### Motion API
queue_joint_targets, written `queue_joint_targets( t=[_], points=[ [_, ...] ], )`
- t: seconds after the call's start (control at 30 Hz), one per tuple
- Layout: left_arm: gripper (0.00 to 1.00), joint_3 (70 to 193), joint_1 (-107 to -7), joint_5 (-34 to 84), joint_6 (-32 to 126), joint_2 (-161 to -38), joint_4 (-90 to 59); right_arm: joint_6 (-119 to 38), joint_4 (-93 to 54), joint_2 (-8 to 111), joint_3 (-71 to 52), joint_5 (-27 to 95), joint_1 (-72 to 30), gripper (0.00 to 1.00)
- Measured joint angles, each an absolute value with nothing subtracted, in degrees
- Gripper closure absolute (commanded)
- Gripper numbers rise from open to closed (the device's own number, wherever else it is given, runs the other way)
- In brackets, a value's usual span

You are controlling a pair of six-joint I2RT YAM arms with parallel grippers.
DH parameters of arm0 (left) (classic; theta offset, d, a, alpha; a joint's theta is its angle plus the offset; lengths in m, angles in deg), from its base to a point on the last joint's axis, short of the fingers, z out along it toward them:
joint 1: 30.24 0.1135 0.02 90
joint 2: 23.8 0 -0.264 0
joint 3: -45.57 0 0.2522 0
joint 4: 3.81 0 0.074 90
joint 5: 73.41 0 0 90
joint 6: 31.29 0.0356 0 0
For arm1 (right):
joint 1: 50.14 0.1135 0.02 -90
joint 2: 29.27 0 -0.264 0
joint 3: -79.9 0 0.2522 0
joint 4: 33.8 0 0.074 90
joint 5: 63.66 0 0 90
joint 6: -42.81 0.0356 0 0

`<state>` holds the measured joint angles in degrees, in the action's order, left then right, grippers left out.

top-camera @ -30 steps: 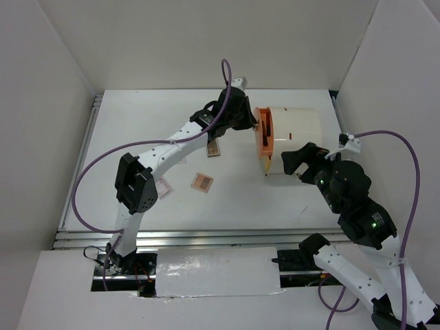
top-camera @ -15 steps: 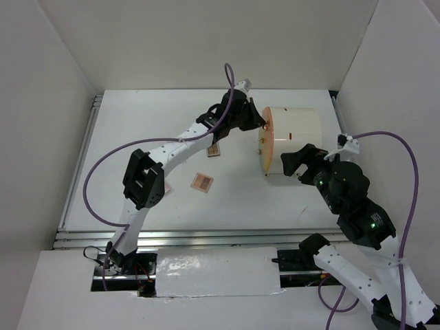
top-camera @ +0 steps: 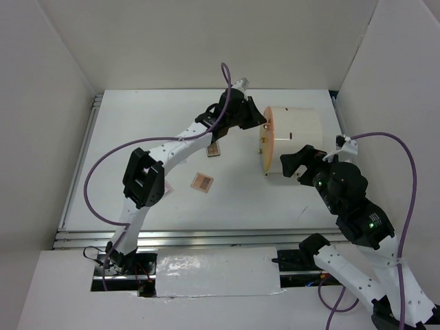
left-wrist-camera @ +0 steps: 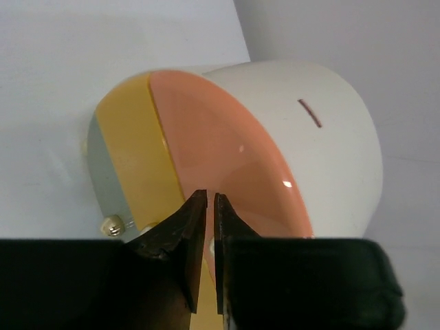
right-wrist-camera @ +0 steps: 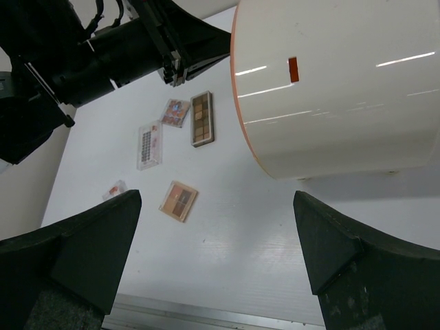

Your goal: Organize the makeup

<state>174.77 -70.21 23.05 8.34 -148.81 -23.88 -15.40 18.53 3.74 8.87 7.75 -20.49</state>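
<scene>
Right fingers (right-wrist-camera: pixel 89 254): yours are spread wide with nothing between them, just near of the container.
Square brown-pan eyeshadow palette (top-camera: pixel 202 181): flat on the white tabletop (top-camera: pixel 137 124), turned slightly askew, well left of the right fingers.
White-pink flat packet (right-wrist-camera: pixel 149 144): long axis near-to-far, by the left arm's elbow.
Long dark-brown eyeshadow palette (top-camera: pixel 214 149): long axis near-to-far, left of the container.
Cream cylindrical container (top-camera: pixel 295 134): on its side, axis left-right, orange face (left-wrist-camera: pixel 227 151) toward the palettes.
Left fingers (left-wrist-camera: pixel 192 227): at that orange face, only a narrow slit apart, gripping nothing; you cannot tell whether they touch it.
</scene>
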Motion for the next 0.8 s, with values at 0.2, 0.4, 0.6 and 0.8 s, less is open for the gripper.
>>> queue_joint_targets(
  t=[0.2, 0.4, 0.6, 0.8],
  points=[
    [0.5, 164.0, -69.3, 19.4, 3.4, -146.0, -22.7, -15.5, 18.5, 3.7, 9.3, 8.2, -20.5, 0.0],
    [0.42, 156.8, -66.3, 21.4, 0.0, -145.6, -20.3, -15.6, 18.4, 3.7, 9.5, 8.8, -20.5, 0.0],
    [0.32, 156.2, -64.8, 27.2, -3.2, -146.0, -9.9, -15.7, 18.2, 4.0, 9.5, 9.2, -20.5, 0.0],
    [0.32, 155.1, -64.7, 33.4, -6.2, -148.8, -2.6, -15.9, 18.1, 4.5, 9.5, 9.2, -20.5, 0.0]
  ],
)
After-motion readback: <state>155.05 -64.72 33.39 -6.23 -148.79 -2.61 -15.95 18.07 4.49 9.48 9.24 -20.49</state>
